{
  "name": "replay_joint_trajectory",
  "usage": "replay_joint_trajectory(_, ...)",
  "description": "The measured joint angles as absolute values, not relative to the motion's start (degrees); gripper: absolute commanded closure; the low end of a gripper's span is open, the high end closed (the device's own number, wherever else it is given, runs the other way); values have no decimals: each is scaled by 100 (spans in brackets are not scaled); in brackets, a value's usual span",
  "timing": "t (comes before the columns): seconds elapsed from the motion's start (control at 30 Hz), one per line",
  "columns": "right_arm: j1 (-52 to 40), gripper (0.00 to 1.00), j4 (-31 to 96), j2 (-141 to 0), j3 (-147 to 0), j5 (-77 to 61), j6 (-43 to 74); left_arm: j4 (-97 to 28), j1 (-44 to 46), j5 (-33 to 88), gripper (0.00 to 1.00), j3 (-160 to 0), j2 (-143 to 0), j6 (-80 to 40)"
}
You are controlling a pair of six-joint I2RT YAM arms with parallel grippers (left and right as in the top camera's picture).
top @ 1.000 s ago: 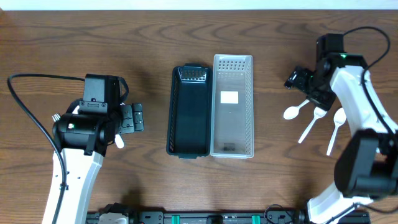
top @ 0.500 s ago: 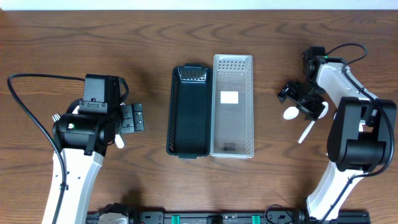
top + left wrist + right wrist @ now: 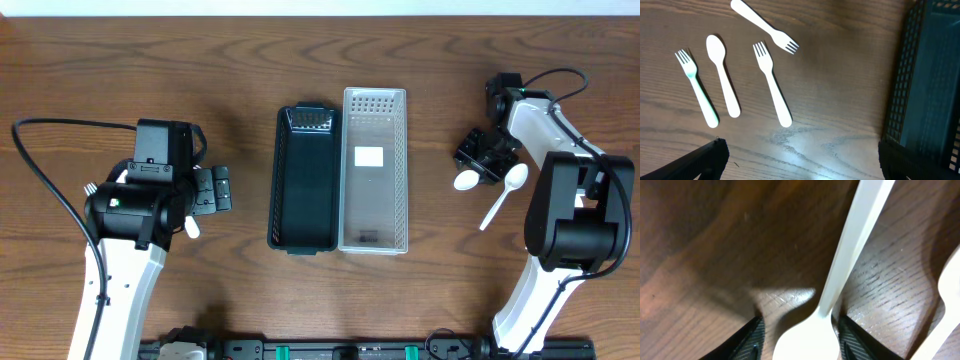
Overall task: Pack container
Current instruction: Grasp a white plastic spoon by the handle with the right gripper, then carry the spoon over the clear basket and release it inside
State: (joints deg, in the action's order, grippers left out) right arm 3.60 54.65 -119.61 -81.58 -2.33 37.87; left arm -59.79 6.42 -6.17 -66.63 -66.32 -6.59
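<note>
- Note the right gripper (image 3: 487, 160) just to the right of the clear bin (image 3: 375, 100): fingers apart, straddling the neck of a white spoon (image 3: 466, 181) flat on the table (image 3: 450, 60), not clamped.
- Expect a slip on closing. Thin, smooth plastic flat on wood gives the fingertips little to bite, so the neck can squirt sideways or pivot.
- Watch for a scrape. Fingertips set this low can dig into the wood and stall before gripping.
- Keep clear of the second spoon (image 3: 502, 198), farther right of the clear bin and close beside the first. A sideways nudge can drag it along or wedge it between the fingers.
- Guard against a tilted pickup. A grip at the neck, near the bowl end, leaves the long handle free to droop and catch the rim of the clear bin on the way in.
- Confirm the target: no cutlery visible inside the clear bin or the black bin (image 3: 303, 190) touching its left side, so a drop in the wrong one remains possible.
- Note the left gripper (image 3: 212, 190), well left of the clear bin beyond the black bin: fingers wide apart, holding nothing, above three forks (image 3: 772, 82) and another spoon (image 3: 722, 75); it is high above them.
</note>
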Motion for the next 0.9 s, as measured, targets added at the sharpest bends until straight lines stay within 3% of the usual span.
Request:
replay_joint_trajectory(0.3,357,48,5137,-11961,-8171,-80,3695,-5979,642,-617,2,-6663,-6632,-657)
replay_joint_trajectory(0.47,360,71,4989,-11961,-8176,45,3634,-5986,642,-617,2,-6663,-6632,-657)
replay_joint_trajectory(0.6,364,78,4934,-11961,-8176,99,3638,-6010,642,-617,2,-6663,-6632,-657)
replay_joint_trajectory(0.67,364,90,4917,-11961,-8176,117,3623,-6010,642,-617,2,-6663,-6632,-657)
replay_joint_trajectory(0.77,364,99,4901,-11961,-8176,123,3597,-6010,642,-617,2,-6663,-6632,-657)
replay_joint_trajectory(0.9,364,99,4901,-11961,-8182,121,3503,-6010,642,-617,2,-6663,-6632,-657)
